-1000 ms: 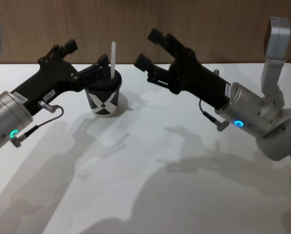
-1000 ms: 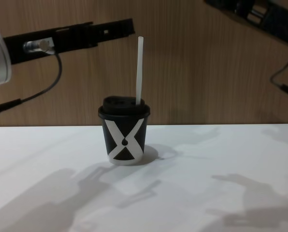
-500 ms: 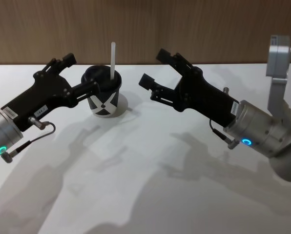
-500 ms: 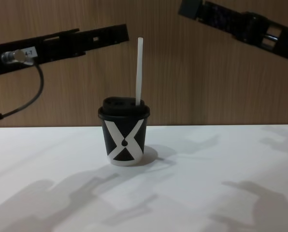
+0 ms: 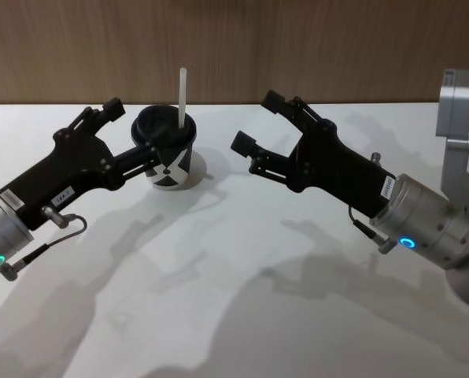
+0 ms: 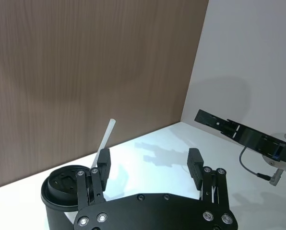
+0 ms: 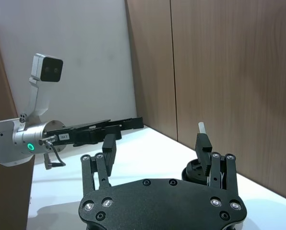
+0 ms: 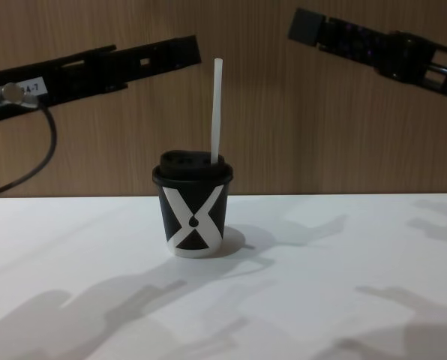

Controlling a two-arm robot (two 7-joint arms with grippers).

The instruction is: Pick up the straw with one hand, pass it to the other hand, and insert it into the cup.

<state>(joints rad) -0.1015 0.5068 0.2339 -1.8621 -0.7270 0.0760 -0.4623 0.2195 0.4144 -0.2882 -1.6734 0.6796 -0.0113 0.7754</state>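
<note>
The black paper cup (image 5: pixel 168 154) stands upright on the white worktop (image 5: pixel 242 299), upper left of centre in the head view and just left of centre in the chest view. Its bold white X and small drop mark face the chest camera. The white straw (image 8: pixel 217 111) stands nearly upright through the domed lid (image 8: pixel 192 165), most of its length showing above the lid.

The left end effector (image 5: pixel 130 132), black with a small white label, sits at the left of the head view, just beside the cup's left side. One finger is close to the cup and the other is farther from it. In the left wrist view its two fingers (image 6: pixel 103 165) are spread wide apart, nothing between them, with the cup and straw just beyond one fingertip. It does not grip the cup or straw.

The right end effector (image 5: pixel 260 121) sits right of centre in the head view, well apart from the cup, its fingers spread wide and empty. In the chest view it shows as a dark bar at the upper right, above cup height.

A wood-panelled wall (image 8: pixel 283 112) stands behind the worktop.
</note>
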